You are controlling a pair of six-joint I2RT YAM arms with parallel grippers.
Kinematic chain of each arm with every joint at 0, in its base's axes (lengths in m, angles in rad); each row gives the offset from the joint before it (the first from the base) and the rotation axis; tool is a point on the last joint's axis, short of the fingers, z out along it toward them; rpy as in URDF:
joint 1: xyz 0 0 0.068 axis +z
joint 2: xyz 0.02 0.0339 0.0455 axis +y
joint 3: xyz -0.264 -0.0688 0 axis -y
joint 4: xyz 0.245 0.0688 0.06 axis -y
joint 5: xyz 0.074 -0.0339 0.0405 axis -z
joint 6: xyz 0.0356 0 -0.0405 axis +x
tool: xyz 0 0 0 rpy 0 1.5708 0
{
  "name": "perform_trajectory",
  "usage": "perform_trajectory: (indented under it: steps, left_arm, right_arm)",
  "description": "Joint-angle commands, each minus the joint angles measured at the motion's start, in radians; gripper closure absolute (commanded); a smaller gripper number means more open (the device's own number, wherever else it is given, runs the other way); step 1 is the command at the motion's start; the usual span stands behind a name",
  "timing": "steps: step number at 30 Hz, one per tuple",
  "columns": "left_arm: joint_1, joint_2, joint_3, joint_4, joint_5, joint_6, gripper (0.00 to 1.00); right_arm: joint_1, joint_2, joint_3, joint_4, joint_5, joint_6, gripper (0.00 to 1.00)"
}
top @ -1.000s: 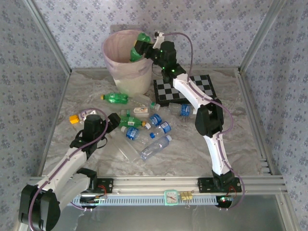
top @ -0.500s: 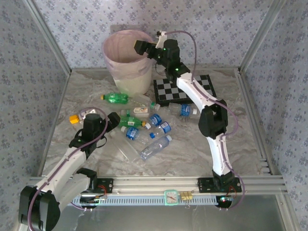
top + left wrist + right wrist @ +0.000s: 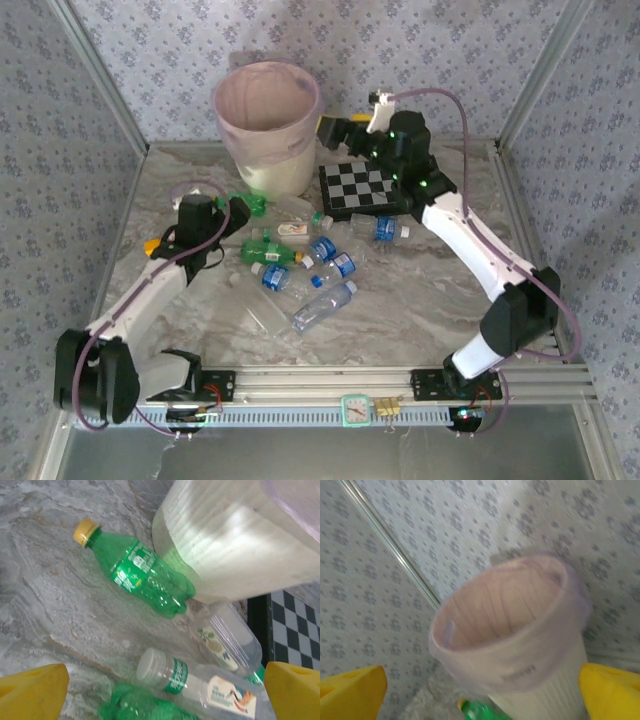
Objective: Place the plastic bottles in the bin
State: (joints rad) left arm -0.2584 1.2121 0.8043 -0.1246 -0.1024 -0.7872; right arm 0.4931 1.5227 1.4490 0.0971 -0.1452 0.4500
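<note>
Bottles, plastic: most not yet binned, task far from done.
About ten plastic bottles (image 3: pixel 322 307) lie strewn on the marble table (image 3: pixel 420 310) between the arms; what the bin (image 3: pixel 265 150) holds cannot be made out. Nearest candidate: green yellow-capped bottle (image 3: pixel 140 572), just beside the bin's base, lying under and ahead of the left gripper (image 3: pixel 240 208), whose jaws are spread wide and empty. The right gripper (image 3: pixel 335 128), also spread and holding nothing, hangs beside the bin's rim, above the chessboard (image 3: pixel 370 190).
</note>
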Motion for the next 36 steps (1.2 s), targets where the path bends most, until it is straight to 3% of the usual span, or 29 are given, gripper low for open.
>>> perform_trajectory:
  steps: [1,9,17,36]
  left_arm:
    - [0.015,0.081,0.084,-0.037,-0.052,-0.061,0.0]
    - [0.049,0.297,0.219,-0.066,-0.091,-0.193,0.0]
    - [0.09,0.496,0.337,-0.085,-0.09,-0.377,0.0]
    - [0.102,0.784,0.553,-0.133,-0.072,-0.544,0.0]
  right_arm:
    - [-0.001,-0.091,-0.107,-0.094,0.083,-0.063,0.0]
    - [0.0,-0.245,-0.341,-0.233,0.159,-0.089,0.0]
    - [-0.003,-0.354,-0.52,-0.235,0.212,-0.064,0.0]
    - [-0.021,-0.486,-0.644,-0.238,0.263,-0.06,0.0]
